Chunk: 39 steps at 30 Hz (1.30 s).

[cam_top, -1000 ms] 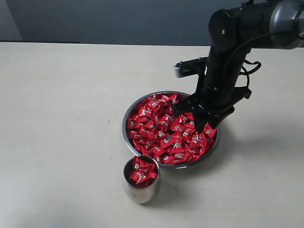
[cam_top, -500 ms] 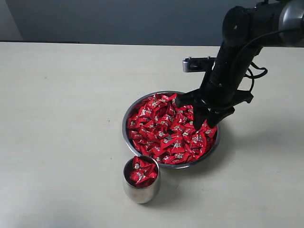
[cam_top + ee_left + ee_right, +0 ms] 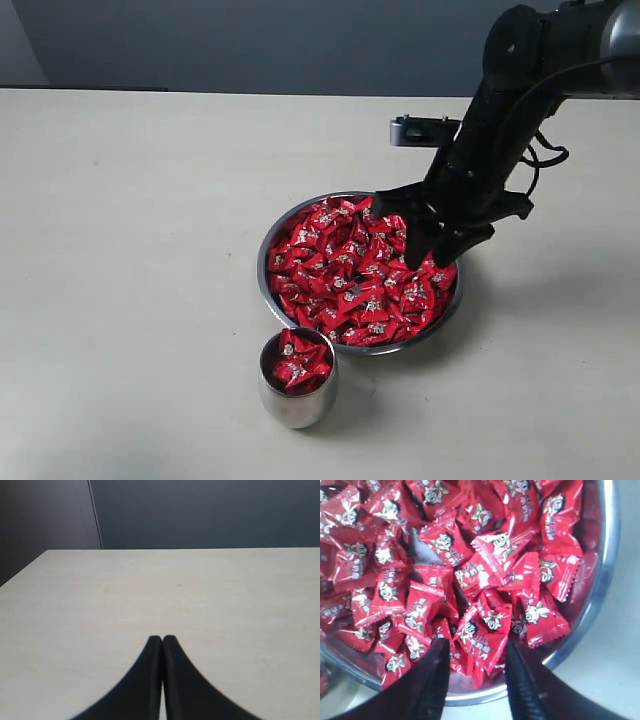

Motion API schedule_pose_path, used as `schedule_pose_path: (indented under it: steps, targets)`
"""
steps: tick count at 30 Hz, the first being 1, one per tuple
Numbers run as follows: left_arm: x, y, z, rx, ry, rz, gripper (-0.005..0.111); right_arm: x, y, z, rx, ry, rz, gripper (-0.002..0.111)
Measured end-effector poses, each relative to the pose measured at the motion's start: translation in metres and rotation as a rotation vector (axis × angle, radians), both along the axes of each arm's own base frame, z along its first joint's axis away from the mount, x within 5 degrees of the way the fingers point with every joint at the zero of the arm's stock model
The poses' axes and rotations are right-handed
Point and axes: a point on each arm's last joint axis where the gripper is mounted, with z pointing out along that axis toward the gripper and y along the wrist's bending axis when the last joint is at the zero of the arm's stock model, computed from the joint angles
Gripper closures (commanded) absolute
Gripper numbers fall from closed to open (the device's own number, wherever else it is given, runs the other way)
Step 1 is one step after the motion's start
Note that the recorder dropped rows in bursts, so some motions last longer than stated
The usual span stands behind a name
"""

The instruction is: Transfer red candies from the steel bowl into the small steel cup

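Right claw (image 3: 428, 260) now slightly rightward, open above red candy (image 3: 481, 642) in heaped steel bowl (image 3: 262, 277); steel cup (image 3: 298, 405) part-filled.

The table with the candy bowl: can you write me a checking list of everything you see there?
Surface: pale beige table, smooth.
Job's things: wide shiny steel bowl full of red wrapped candies; small steel cup close beside it, with some red candies inside.
Clutter: nothing seen.
Grippers: right black gripper over the bowl, jaws apart with nothing between them; left black gripper shut, over bare table.
Cables: black cable looping beside the right arm.
Surroundings: dark grey wall behind the table.
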Motion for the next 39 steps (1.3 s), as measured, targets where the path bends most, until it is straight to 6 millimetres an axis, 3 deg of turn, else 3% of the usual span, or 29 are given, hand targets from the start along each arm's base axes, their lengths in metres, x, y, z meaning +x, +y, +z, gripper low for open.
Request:
schedule_pose_path:
  steps: [10,37,39]
  targets:
    - [0.000,0.000,0.000,0.000,0.000,0.000,0.106,-0.018,-0.010,-0.031,-0.021,0.038,-0.032,0.072]
    - [0.000,0.000,0.000,0.000,0.000,0.000,0.106,-0.017,-0.005,-0.032,0.042,0.020,-0.057,0.072]
    - [0.000,0.000,0.000,0.000,0.000,0.000,0.106,-0.017,-0.004,-0.032,0.046,0.020,-0.061,0.076]
